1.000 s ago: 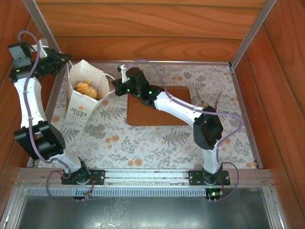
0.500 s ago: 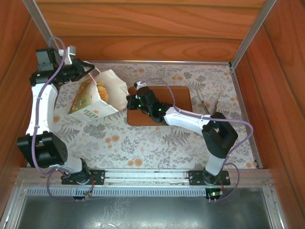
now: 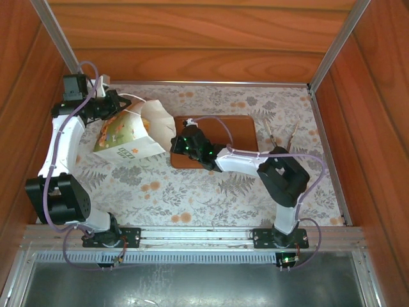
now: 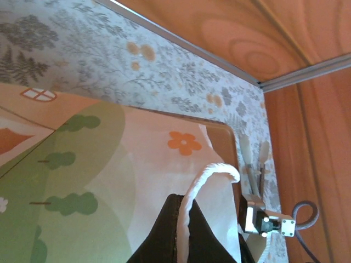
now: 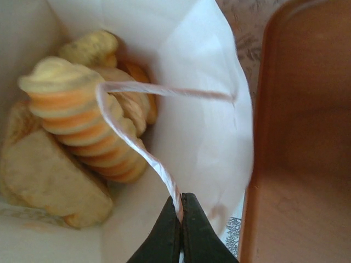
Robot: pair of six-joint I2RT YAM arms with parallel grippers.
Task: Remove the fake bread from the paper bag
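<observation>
1. Top external view: one table (image 3: 192, 192), covered by a fern-and-flower cloth, sits inside wooden walls.
2. Two arms work over it. The left arm (image 3: 61, 144) reaches up the left side. The right arm (image 3: 243, 158) stretches across the middle toward the left.
3. One flat brown board (image 3: 236, 128) lies on the cloth at the centre back.
4. One paper bag (image 3: 137, 131) lies tipped over just left of the board. Its open mouth faces the board and its lip reaches the board's left edge. The printed side with green trees and an orange flower faces the left wrist camera.
5. Fake bread: four pieces can be counted in the right wrist view, all inside the bag.
   - One is a ridged loaf (image 5: 82, 126).
   - One is a pale triangular piece (image 5: 46, 175) beside the loaf.
   - Two rounder pieces are half hidden behind them.
   - Any further pieces cannot be made out.
6. Two grippers, both closed, each pinch one of the bag's handles.
   - The left gripper (image 4: 184, 219) is clamped on a white cord handle (image 4: 211, 175) at the bag's far-left upper edge.
   - The right gripper (image 5: 179, 211) has its fingertips pressed together on the other handle, which bends in a slack loop over the bag's mouth.
7. Two pale slender prongs (image 3: 281, 134) lie just right of the board. What they belong to cannot be told.
</observation>
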